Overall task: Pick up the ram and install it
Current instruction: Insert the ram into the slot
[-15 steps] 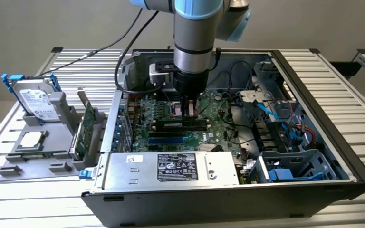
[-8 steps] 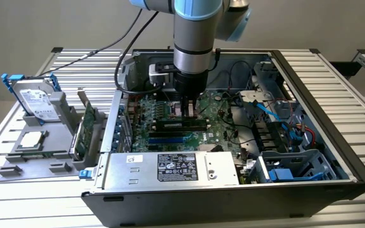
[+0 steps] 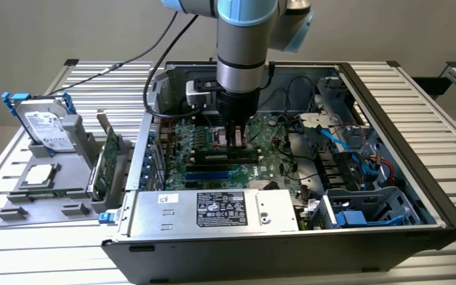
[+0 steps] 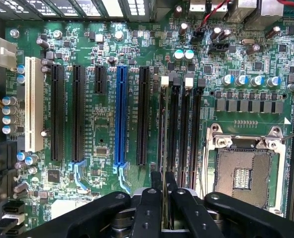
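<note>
My gripper [image 3: 234, 138] reaches straight down into the open computer case [image 3: 402, 148], over the memory slots [image 3: 225, 157] of the green motherboard [image 3: 279, 151]. In the wrist view the ram [image 4: 162, 144] shows edge-on as a thin dark strip. It stands upright in the memory slot nearest the long black expansion slots. The gripper [image 4: 163, 184] straddles the ram's top edge, with its two black fingers [image 4: 155, 191] close against either side. The empty memory slots [image 4: 186, 134] run alongside.
An empty processor socket [image 4: 244, 171] lies beside the memory slots, and a blue expansion slot [image 4: 120, 116] lies on the other side. The silver power supply [image 3: 212, 208] fills the case's front. At the exterior view's left, a grey tray [image 3: 22, 208] holds a hard drive [image 3: 44, 127], a processor [image 3: 40, 174] and a green card [image 3: 111, 155].
</note>
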You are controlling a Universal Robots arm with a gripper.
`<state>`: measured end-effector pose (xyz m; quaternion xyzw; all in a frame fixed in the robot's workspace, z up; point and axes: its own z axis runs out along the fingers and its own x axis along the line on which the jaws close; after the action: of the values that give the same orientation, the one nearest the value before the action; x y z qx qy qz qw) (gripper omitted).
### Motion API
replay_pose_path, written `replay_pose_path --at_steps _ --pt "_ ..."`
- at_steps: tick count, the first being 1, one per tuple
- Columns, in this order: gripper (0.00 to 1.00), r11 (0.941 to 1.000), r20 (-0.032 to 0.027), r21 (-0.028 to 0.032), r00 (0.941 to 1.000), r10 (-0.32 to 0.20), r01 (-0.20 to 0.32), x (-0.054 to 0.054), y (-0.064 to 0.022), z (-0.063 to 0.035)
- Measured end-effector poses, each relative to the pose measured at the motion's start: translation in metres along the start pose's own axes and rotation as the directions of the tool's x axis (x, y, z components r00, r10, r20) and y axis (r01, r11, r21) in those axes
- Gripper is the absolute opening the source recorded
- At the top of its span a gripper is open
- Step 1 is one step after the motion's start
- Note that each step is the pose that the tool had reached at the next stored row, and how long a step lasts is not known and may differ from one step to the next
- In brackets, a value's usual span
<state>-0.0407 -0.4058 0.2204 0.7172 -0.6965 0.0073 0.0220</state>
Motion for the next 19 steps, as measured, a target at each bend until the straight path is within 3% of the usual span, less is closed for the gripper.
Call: replay_pose_path --at_steps 2,3,5,8,9,19 --pt "0.28 1.0000 -0.0002 0.0001 1.0000 0.000 0.000 0.000 0.0000 0.0000" --pt "0.28 1.0000 -0.0002 0.0001 1.0000 0.000 0.000 0.000 -0.0001 0.0000" --pt "0.39 1.0000 -0.0001 0.0002 1.0000 0.000 0.000 0.000 -0.0001 -0.0002" --pt "0.45 1.0000 -0.0001 -0.0011 1.0000 0.000 0.000 0.000 0.0000 -0.0027" --pt "0.51 1.0000 -0.0002 -0.0015 1.0000 0.000 0.000 0.000 0.0000 -0.0045" --pt "0.49 1.0000 -0.0001 -0.0028 1.0000 0.000 0.000 0.001 0.0026 -0.0281"
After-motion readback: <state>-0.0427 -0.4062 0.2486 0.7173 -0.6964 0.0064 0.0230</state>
